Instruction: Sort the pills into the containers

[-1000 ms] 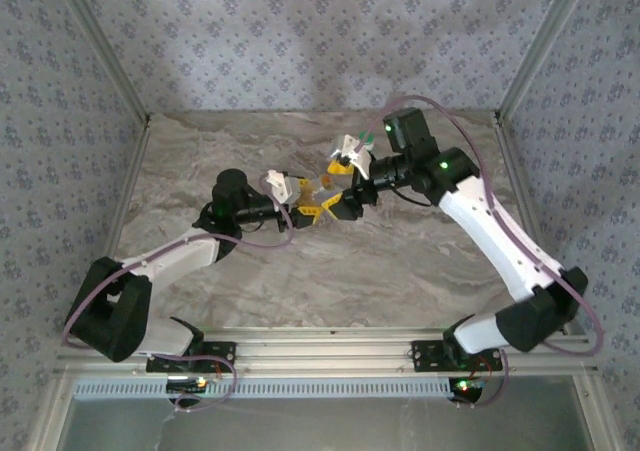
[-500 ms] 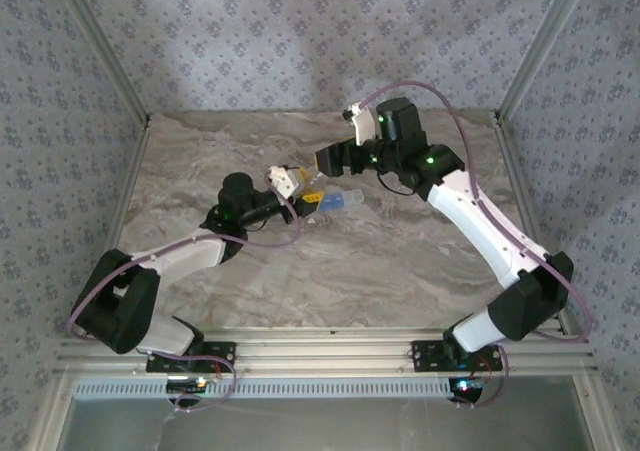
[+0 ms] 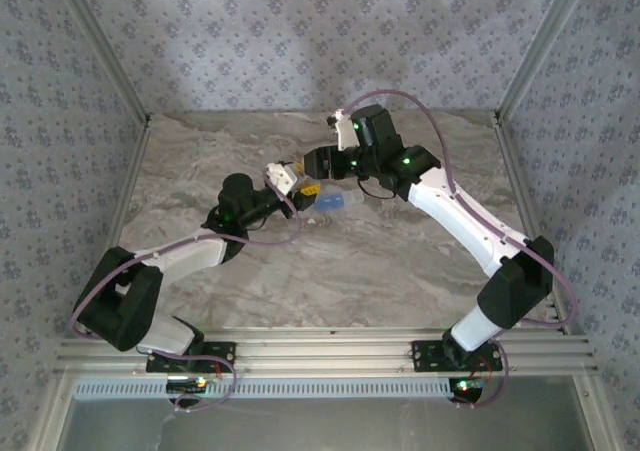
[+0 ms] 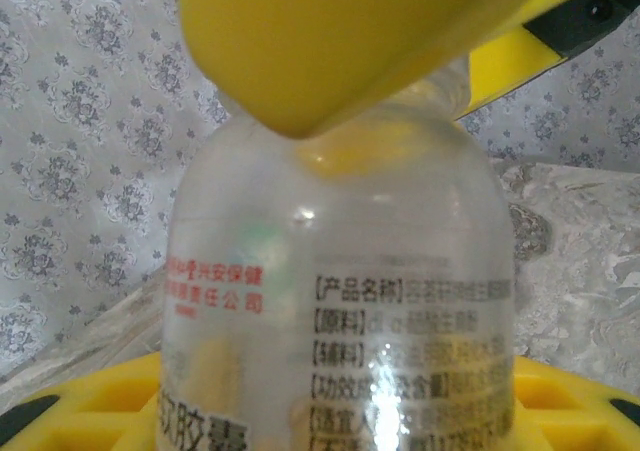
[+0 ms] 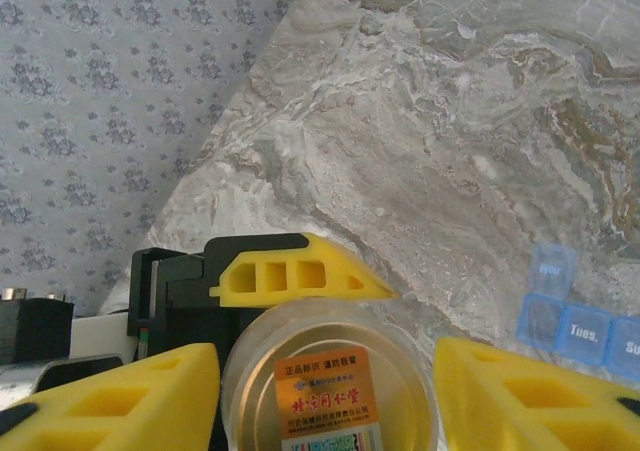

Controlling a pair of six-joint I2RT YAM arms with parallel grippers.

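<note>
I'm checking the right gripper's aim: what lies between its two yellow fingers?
The round end of the clear plastic pill bottle lies between the right gripper's two yellow fingers, as the right wrist view shows.

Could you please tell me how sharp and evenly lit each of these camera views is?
Left wrist: the clear bottle sits so close that the yellow finger above it blurs, and small glare spots dot its surface; right wrist: the marble table and the blue pill box are sharp, its lettering readable; top external: even light, soft shadows, objects too small for detail.
</note>
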